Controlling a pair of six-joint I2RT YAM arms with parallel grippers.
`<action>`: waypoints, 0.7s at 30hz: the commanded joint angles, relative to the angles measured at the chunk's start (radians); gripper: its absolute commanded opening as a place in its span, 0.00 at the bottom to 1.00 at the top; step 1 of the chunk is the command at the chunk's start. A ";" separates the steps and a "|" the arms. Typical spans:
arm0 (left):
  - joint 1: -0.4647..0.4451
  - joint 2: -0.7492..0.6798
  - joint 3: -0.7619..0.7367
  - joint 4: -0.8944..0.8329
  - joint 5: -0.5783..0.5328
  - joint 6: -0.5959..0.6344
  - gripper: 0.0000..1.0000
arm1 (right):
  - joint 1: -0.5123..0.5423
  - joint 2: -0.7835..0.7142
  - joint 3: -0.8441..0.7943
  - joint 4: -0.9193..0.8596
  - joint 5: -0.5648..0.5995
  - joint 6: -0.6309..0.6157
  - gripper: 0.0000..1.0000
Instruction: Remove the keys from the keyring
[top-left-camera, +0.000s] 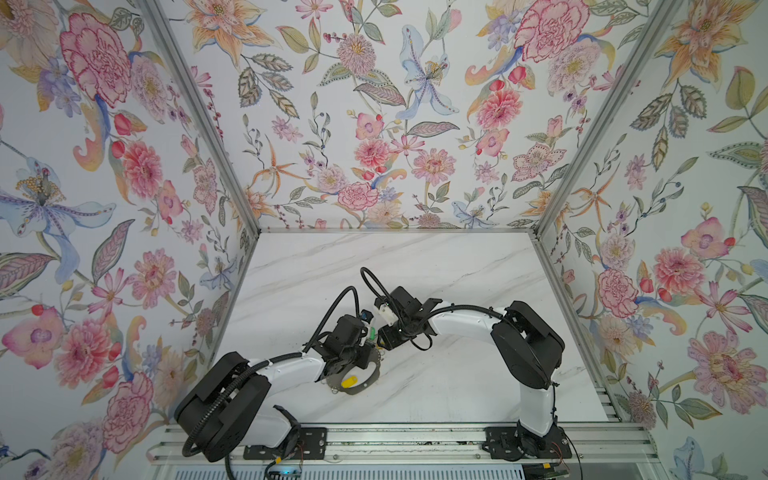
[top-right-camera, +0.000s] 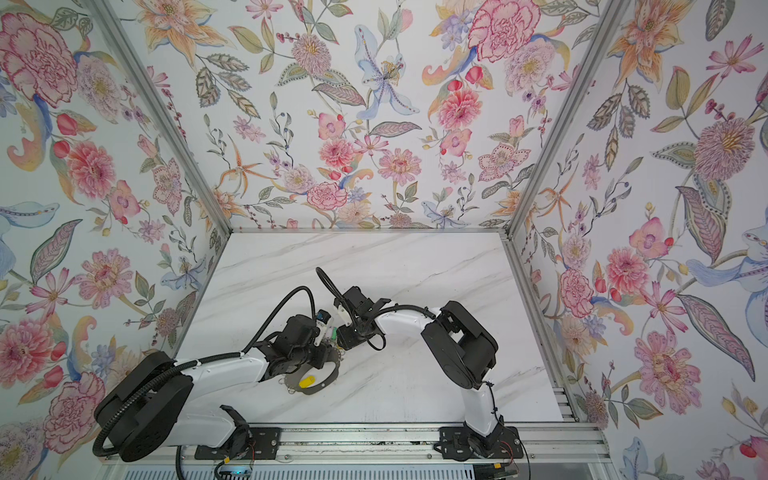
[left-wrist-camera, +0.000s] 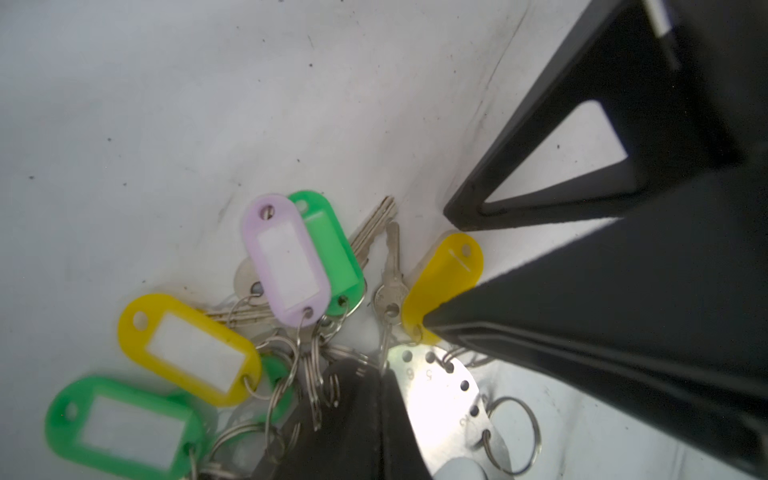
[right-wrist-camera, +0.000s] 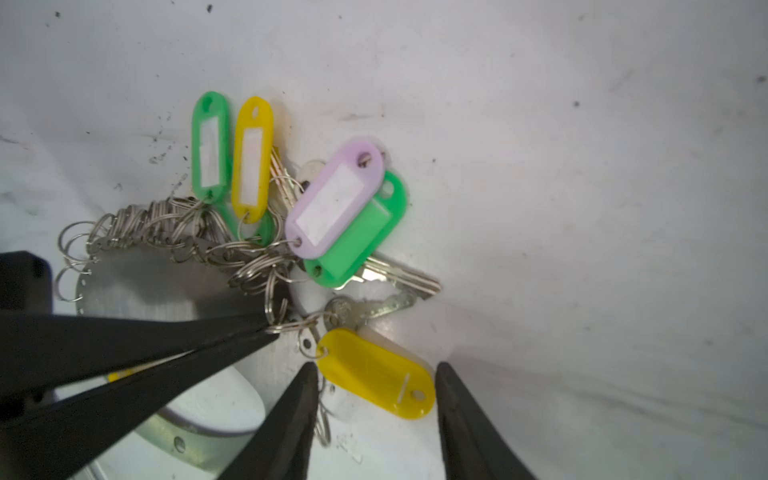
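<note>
Grey metal, the keyring (right-wrist-camera: 137, 286) lies on the marble-look table (top-left-camera: 415, 270) before the arm bases, and a yellow tag (top-left-camera: 350, 380) shows at its near side in both top views. At the keyring's far rim the left gripper (right-wrist-camera: 270, 328) is clenched tight. It seems to pinch the plate's edge among the wire loops (right-wrist-camera: 166, 232), though its fingertips hide the exact contact. Just beside that rim the right gripper (right-wrist-camera: 374, 370) stands with jaws parted, one finger on each side of a second yellow tag (right-wrist-camera: 374, 380), grasping nothing. Past this tag lies a small silver key (right-wrist-camera: 365, 309), then a longer key (right-wrist-camera: 407, 278) under a green tag (right-wrist-camera: 357, 245) topped by a lilac tag (right-wrist-camera: 332, 203). Farther along the keyring's rim, a slim green tag (right-wrist-camera: 210, 149) and a slim yellow tag (right-wrist-camera: 251, 158) lie side by side, hooked to its loops.
</note>
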 joint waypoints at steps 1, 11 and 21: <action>0.014 -0.015 -0.028 -0.042 -0.016 -0.011 0.00 | -0.005 0.033 -0.035 0.095 -0.071 -0.051 0.47; 0.039 -0.051 -0.045 -0.038 -0.027 -0.014 0.00 | 0.007 0.061 -0.041 0.103 -0.036 -0.134 0.50; 0.063 -0.108 -0.033 -0.075 -0.047 0.008 0.00 | 0.023 0.106 -0.046 0.068 -0.027 -0.292 0.50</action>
